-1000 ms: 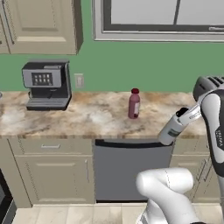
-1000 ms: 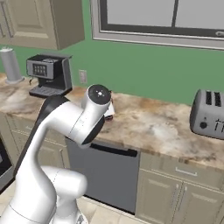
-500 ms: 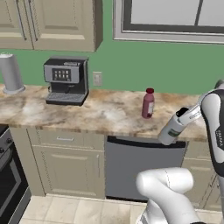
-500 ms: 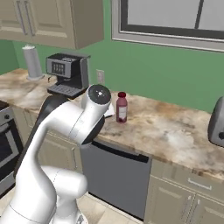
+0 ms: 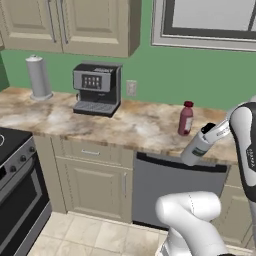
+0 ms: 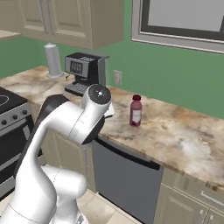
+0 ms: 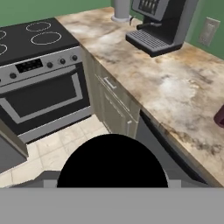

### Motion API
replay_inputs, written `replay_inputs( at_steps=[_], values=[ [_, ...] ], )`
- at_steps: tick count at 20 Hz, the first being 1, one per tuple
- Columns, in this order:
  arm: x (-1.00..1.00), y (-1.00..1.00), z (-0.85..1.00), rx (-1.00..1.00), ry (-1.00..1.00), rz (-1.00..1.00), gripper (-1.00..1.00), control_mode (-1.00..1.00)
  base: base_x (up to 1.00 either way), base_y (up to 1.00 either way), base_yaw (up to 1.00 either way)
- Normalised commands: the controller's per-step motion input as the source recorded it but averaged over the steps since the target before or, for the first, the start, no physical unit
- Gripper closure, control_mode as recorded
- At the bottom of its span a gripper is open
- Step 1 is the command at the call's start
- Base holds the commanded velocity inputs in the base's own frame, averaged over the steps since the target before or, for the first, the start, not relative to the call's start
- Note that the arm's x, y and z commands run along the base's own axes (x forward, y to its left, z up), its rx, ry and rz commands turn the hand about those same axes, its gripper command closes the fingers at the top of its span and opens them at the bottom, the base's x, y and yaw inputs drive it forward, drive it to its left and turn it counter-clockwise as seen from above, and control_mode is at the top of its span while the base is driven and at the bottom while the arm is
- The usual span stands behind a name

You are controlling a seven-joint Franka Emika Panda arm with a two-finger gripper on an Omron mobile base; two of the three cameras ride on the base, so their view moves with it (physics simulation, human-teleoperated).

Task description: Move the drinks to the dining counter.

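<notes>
The pale grey small bottle w/ black cap and label (image 5: pixel 201 145) hung in the air in front of the counter's front edge, tilted, cap end up toward the arm's wrist, base down-left; it looked carried by the gripper (image 5: pixel 216 131), but the fingers were hidden behind the bottle, so cannot tell how they stood. In hand view a round black shape (image 7: pixel 113 161) blocked the lower middle, prob. the bottle's cap seen end-on. The dark red small bottle w/ red cap (image 5: pixel 185 118) stood upright on the marbled beige-and-brown stone countertop (image 5: pixel 125 125), mid-depth, just behind and left of the carried bottle, apart from it; its long axis vertical. Further left along the back edge: black-and-silver coffee machine (image 5: pixel 96 89), then a grey cylinder on a stand (image 5: pixel 39 77) near the back left corner. Black stove w/ oven (image 7: pixel 39 78) sat left of the counter end. Nothing stood between gripper and red bottle.
</notes>
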Motion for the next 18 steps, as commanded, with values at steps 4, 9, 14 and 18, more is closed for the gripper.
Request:
replay_inputs(
  at_steps=[4, 9, 14, 18],
  values=[
    [0.0, 0.0, 0.0, 0.0, 0.0, 0.0, 1.0, 1.0, -0.24, 0.0, 0.27],
    [0.0, 0.0, 0.0, 0.0, 0.0, 0.0, 1.0, 1.0, -0.23, 0.0, 0.29],
    [0.0, 0.0, 0.0, 0.0, 0.0, 0.0, 1.0, 1.0, -0.23, 0.0, 0.31],
    [0.0, 0.0, 0.0, 0.0, 0.0, 0.0, 1.0, 1.0, -0.22, 0.0, 0.32]
  ],
)
